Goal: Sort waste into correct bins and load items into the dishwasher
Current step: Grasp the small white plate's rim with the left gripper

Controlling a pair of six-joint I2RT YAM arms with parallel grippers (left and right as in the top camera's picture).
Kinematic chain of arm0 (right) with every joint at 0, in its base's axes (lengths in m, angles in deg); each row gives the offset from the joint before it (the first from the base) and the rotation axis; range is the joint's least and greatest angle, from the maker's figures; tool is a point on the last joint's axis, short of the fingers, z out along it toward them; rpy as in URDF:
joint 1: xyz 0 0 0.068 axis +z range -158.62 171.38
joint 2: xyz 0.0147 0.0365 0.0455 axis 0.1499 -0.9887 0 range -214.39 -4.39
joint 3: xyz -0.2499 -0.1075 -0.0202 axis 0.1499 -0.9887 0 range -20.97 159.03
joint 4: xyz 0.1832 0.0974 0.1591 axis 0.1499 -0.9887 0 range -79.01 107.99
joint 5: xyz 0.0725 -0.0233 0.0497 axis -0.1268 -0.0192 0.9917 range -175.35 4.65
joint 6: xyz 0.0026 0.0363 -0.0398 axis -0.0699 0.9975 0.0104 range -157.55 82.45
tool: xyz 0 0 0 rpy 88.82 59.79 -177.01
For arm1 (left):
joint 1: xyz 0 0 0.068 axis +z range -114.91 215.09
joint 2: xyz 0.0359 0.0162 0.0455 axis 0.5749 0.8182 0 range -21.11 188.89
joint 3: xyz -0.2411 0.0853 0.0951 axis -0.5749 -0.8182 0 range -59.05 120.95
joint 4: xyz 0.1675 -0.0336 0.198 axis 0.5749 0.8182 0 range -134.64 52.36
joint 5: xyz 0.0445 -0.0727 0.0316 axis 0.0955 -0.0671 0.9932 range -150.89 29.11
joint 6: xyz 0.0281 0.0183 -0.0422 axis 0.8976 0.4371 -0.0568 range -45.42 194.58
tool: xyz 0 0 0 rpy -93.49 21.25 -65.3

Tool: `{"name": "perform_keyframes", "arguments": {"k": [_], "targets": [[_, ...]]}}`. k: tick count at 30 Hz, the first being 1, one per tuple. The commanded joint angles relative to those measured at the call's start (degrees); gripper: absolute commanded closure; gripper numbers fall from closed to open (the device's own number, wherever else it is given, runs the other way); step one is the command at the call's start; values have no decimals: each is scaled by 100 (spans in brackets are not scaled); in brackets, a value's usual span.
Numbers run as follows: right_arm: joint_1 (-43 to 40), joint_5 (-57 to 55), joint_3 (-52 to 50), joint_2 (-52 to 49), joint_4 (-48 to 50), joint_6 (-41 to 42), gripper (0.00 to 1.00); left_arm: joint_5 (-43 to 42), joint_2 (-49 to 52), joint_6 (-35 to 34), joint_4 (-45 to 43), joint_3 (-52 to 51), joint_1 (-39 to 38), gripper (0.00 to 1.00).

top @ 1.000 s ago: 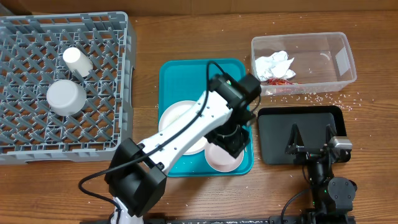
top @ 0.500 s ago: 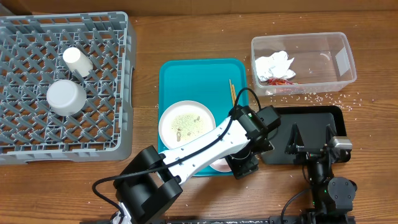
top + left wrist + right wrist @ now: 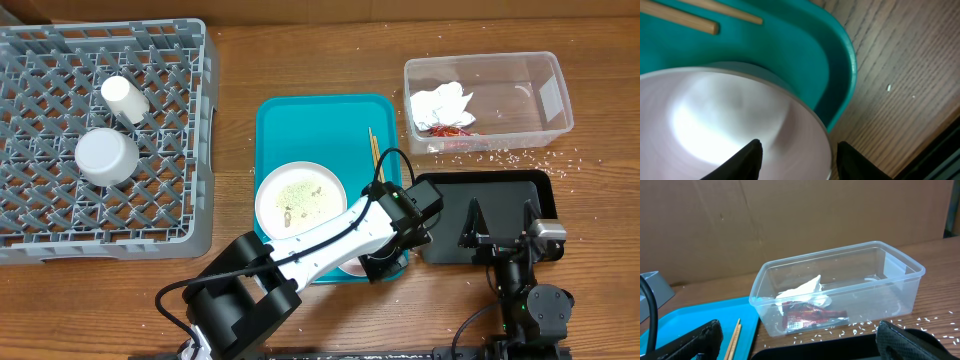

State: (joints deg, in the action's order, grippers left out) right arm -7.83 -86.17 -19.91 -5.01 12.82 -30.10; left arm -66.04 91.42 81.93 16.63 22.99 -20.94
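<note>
The pinkish-white bowl (image 3: 730, 115) sits in the front right corner of the teal tray (image 3: 300, 120); the overhead view shows only a sliver of the bowl (image 3: 351, 268) under my arm. My left gripper (image 3: 797, 162) is open and straddles its rim, one finger inside and one outside, with a gap to the rim. The plate (image 3: 300, 200) carries crumbs. Chopsticks (image 3: 373, 150) lie on the tray. The clear tub (image 3: 520, 85) holds the napkin (image 3: 440, 103) and red wrapper (image 3: 452, 130). My right gripper (image 3: 500, 232) rests open over the black tray (image 3: 450, 200).
The grey dish rack (image 3: 195, 120) at the left holds a white cup (image 3: 123, 97) and a white bowl (image 3: 106, 155). Rice grains (image 3: 500, 157) are scattered on the wood between the tub and the black tray. The teal tray's wall stands just right of the bowl.
My left arm turned over the tray's front right corner, uncovering the plate and chopsticks. Its jaws have narrowed around the bowl's rim. The right arm stayed still.
</note>
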Motion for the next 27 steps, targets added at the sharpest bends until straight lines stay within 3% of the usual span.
{"name": "perform_keyframes", "arguments": {"k": [1,13,17,20,27], "targets": [[22,9,-61,44,37,-42,0,170,-33,-116,-63,-52,-17,53],[22,9,-61,44,37,-42,0,-85,-33,-114,-63,-59,-28,66],[22,9,-61,44,37,-42,0,-111,-35,-114,-33,-57,-28,73],[22,9,-61,44,37,-42,0,-212,-37,-114,20,-44,-28,85],[22,9,-61,44,37,-42,0,-245,-37,-151,212,190,-26,96]]}}
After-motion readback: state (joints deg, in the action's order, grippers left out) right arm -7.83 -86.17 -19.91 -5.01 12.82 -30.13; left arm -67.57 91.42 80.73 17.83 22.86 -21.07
